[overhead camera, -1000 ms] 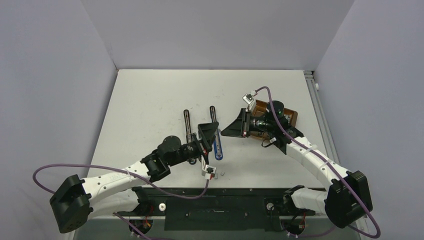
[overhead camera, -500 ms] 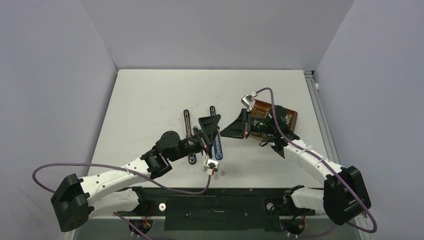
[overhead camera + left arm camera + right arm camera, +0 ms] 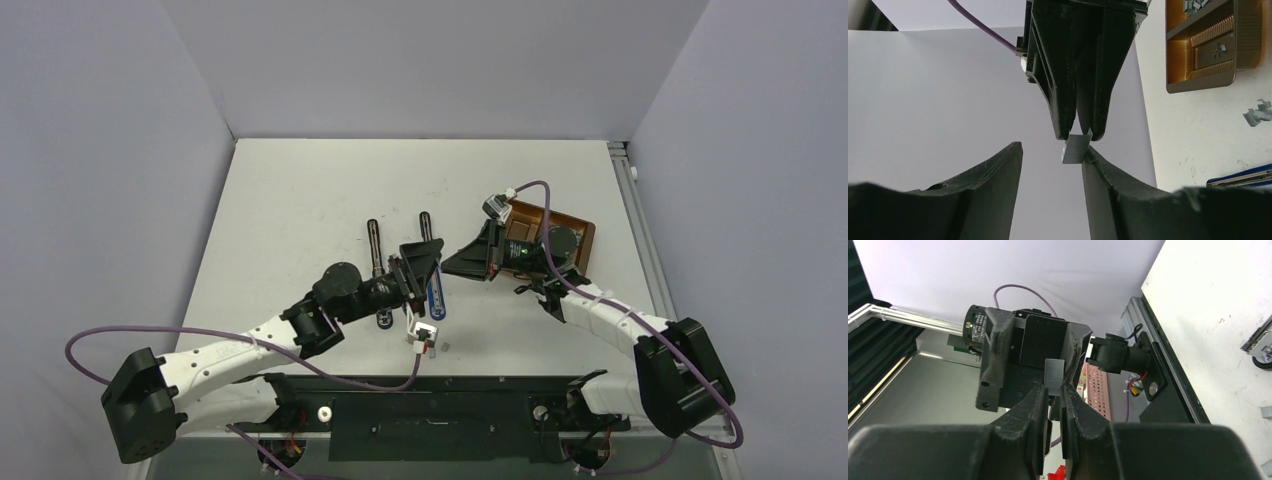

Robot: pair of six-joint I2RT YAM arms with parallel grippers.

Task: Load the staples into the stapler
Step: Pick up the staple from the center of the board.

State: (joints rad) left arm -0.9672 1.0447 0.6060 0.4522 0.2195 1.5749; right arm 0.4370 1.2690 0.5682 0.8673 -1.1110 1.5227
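Note:
My right gripper is shut on a short silver strip of staples, held in the air. In the left wrist view the strip of staples hangs from the right gripper's fingertips and touches the tip of one left finger. My left gripper stands open, and the gap beside the strip is empty. From above, the left gripper and right gripper meet tip to tip over the stapler, whose blue part lies on the table.
A brown two-compartment tray holding more staples sits at the right, behind the right arm in the top view. Loose staple bits lie near it. One black bar lies beside the blue part.
The left jaws have narrowed a lot from wide open. The right gripper has turned and raised the strip slightly, up against the left gripper's fingertips.

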